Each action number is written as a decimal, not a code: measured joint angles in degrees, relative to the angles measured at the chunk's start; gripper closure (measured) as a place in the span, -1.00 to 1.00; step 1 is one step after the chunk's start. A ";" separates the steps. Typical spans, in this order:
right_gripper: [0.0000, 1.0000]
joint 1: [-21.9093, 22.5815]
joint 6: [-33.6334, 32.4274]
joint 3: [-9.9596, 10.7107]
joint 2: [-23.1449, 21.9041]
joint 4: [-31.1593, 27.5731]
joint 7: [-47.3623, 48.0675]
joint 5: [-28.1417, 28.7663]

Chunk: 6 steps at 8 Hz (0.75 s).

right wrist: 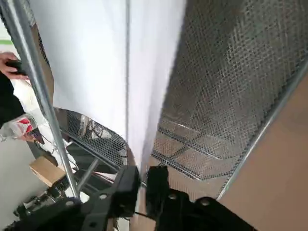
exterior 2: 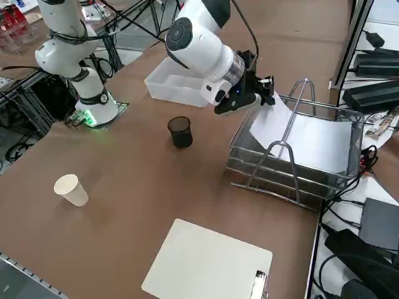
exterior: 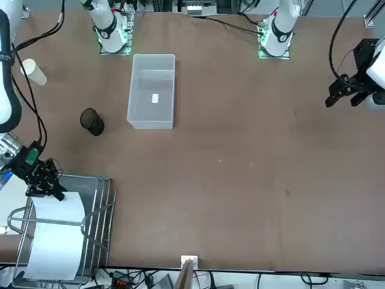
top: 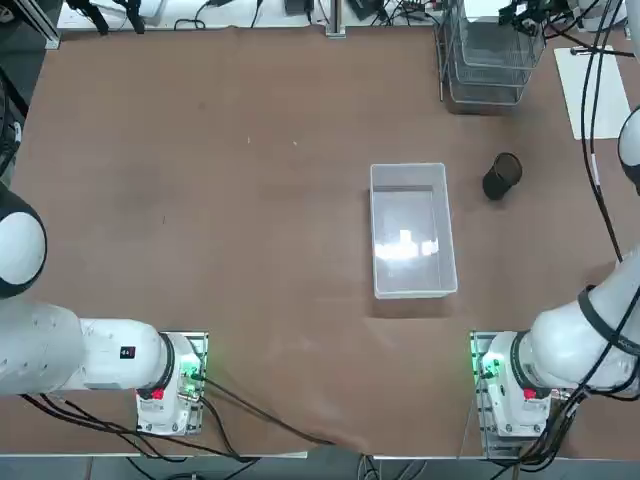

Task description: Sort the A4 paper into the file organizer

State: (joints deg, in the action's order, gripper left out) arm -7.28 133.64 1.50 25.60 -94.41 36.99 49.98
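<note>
White, blank and flexible, the A4 paper (exterior 2: 305, 138) lies across the silver wire-mesh file organizer's (exterior 2: 293, 174) top tier, its near edge between my right gripper's (right wrist: 142, 185) barely parted fingers, positioned for release.

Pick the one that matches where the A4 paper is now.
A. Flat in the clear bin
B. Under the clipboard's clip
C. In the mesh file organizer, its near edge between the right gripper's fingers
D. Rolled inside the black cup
C: the A4 paper lies across the file organizer, its edge at the right gripper.
</note>
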 joint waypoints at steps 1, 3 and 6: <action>0.24 0.02 -0.36 0.01 -0.02 0.06 -1.52 -0.26; -0.46 -0.12 -4.14 0.28 -0.78 0.33 -3.14 -6.01; -1.00 -0.07 -12.21 0.36 -4.88 1.08 -4.86 -16.91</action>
State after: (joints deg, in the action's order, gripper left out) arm -7.36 121.42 1.86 20.71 -93.34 32.13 33.07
